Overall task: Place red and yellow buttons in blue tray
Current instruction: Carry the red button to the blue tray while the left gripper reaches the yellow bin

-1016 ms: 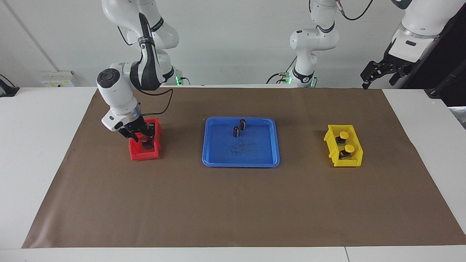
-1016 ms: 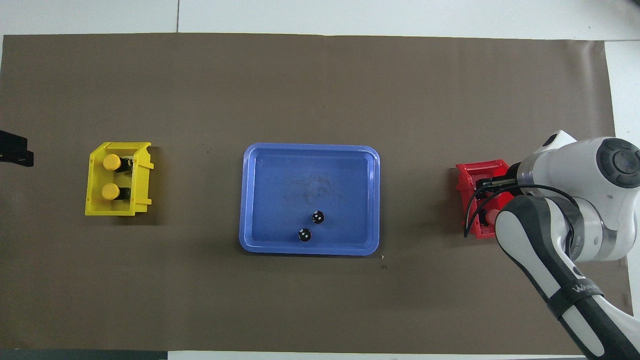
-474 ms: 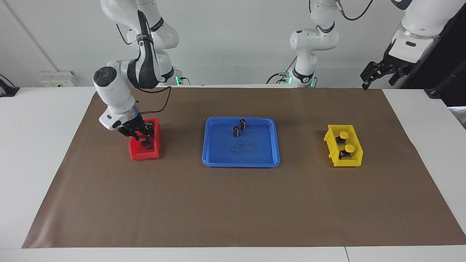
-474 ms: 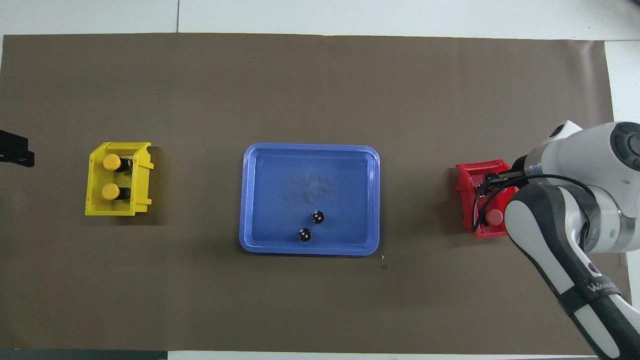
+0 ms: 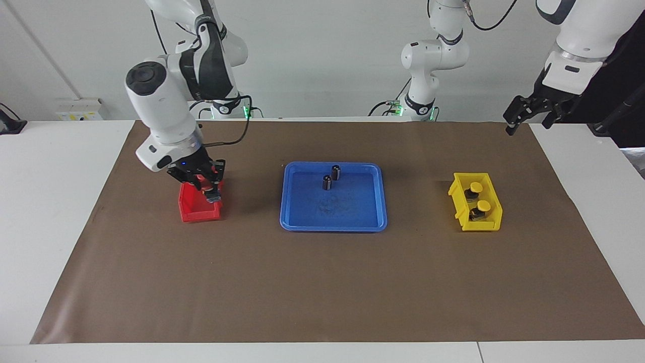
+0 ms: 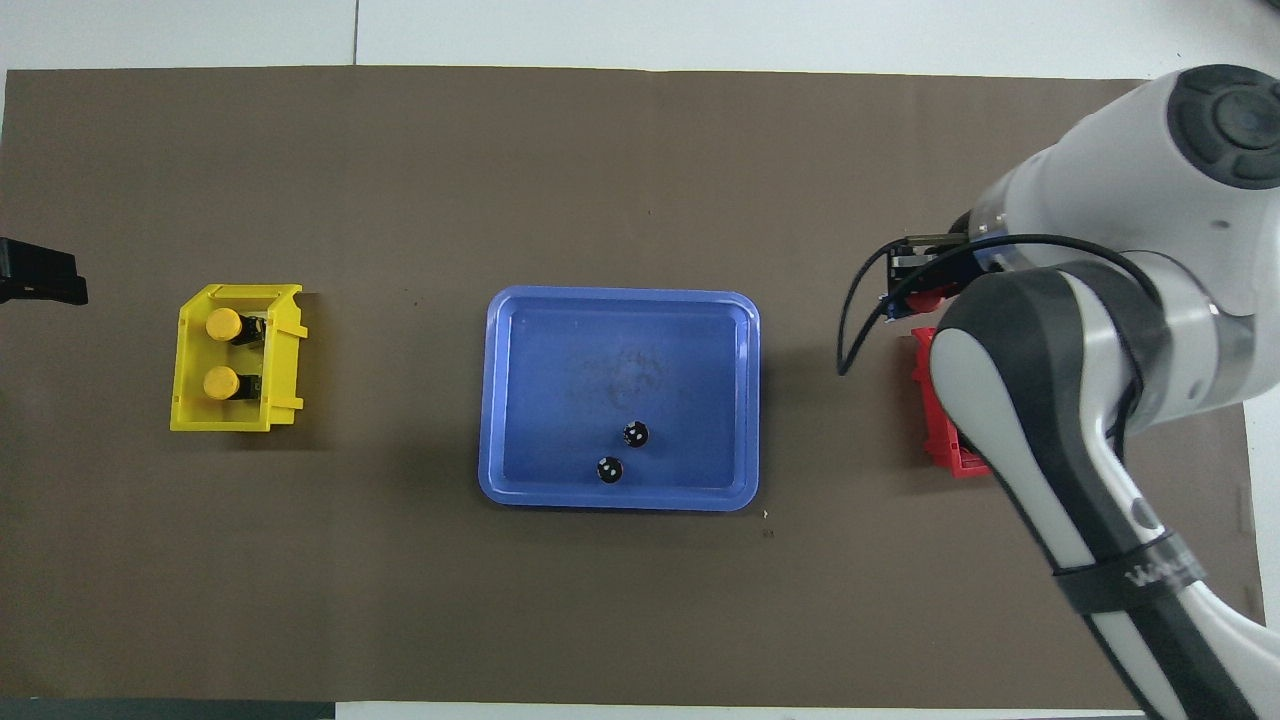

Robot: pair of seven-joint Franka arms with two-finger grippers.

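Note:
My right gripper (image 5: 206,185) is shut on a red button (image 5: 211,191) and holds it just above the red bin (image 5: 199,214). In the overhead view the gripper (image 6: 915,290) and a bit of the button (image 6: 932,298) show past the arm. The other red button is hidden. Two yellow buttons (image 5: 473,188) (image 5: 484,205) sit in the yellow bin (image 5: 491,222); they also show in the overhead view (image 6: 222,324) (image 6: 220,382). The blue tray (image 5: 332,228) (image 6: 620,500) lies mid-table. My left gripper (image 5: 526,118) waits open, raised over the mat's left edge, about midway along it.
Two small dark cylinders (image 5: 336,172) (image 5: 327,182) stand in the tray on its side nearer the robots, also seen from overhead (image 6: 635,434) (image 6: 609,470). The red bin (image 6: 945,440) is largely covered by the right arm. A brown mat (image 5: 322,287) covers the table.
My right gripper has risen out of the red bin with a red button in it and shifted toward the tray. The left gripper has barely moved.

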